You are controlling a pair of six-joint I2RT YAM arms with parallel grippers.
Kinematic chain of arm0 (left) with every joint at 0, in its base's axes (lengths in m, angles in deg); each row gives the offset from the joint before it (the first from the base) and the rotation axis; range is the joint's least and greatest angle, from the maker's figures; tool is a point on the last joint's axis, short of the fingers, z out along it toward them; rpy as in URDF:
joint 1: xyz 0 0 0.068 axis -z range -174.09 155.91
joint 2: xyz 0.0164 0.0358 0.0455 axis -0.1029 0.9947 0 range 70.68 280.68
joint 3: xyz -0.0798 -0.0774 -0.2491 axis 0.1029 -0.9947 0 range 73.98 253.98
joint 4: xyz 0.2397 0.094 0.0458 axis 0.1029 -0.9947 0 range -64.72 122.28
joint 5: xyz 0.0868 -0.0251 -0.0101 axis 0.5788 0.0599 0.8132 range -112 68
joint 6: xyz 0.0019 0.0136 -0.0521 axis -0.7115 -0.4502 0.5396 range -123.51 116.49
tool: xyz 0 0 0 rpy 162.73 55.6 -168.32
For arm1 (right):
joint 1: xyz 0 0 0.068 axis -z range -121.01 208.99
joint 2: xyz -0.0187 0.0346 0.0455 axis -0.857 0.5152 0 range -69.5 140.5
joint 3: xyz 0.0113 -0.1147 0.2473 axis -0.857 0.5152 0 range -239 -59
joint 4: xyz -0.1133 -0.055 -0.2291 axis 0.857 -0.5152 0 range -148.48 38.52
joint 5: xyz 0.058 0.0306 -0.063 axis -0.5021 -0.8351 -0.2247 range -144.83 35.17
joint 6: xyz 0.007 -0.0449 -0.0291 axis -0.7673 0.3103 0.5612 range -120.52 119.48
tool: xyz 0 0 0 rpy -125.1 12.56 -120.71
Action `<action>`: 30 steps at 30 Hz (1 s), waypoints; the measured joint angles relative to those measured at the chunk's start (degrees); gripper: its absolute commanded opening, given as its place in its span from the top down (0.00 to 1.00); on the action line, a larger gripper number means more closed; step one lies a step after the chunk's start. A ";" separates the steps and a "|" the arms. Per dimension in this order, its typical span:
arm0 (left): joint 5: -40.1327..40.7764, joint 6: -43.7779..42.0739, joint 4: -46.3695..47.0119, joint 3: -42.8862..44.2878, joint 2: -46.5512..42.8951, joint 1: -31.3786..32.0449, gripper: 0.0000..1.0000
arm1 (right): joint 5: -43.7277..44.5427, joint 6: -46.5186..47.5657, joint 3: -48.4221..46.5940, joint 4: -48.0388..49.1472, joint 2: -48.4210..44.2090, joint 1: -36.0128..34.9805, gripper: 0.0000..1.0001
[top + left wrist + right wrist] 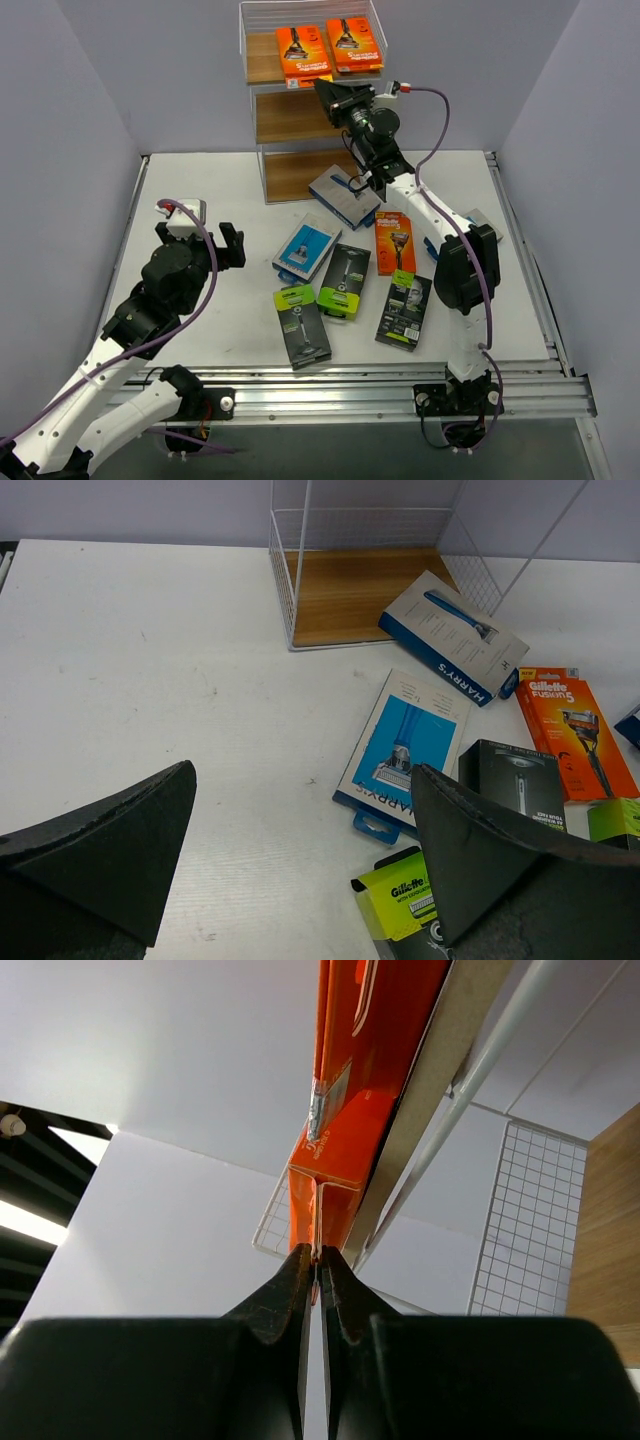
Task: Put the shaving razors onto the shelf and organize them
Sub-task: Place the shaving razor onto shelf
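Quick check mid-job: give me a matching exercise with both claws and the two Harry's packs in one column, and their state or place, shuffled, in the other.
Things:
1. left claw
2. right claw
3. grey Harry's pack
4. blue Harry's pack

State or place:
A. flat on the open table, away from the shelf
B. open, holding nothing
C. shut on the edge of an orange pack at the shelf's top tier
D. corner at the shelf's bottom board

Pairs: 1-B, 2-C, 3-D, 4-A
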 measured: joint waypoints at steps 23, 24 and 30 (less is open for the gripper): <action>0.11 -0.04 -0.04 0.00 0.00 1.46 0.03 | 8.26 2.01 -0.28 1.64 -0.04 -2.05 1.00; 0.11 -0.04 -0.04 0.00 0.00 1.51 0.03 | 8.31 2.01 -0.46 1.62 -0.04 -2.05 1.00; 0.13 -0.04 -0.07 0.00 0.00 1.84 0.03 | 8.28 1.90 -1.31 1.62 0.07 -1.84 1.00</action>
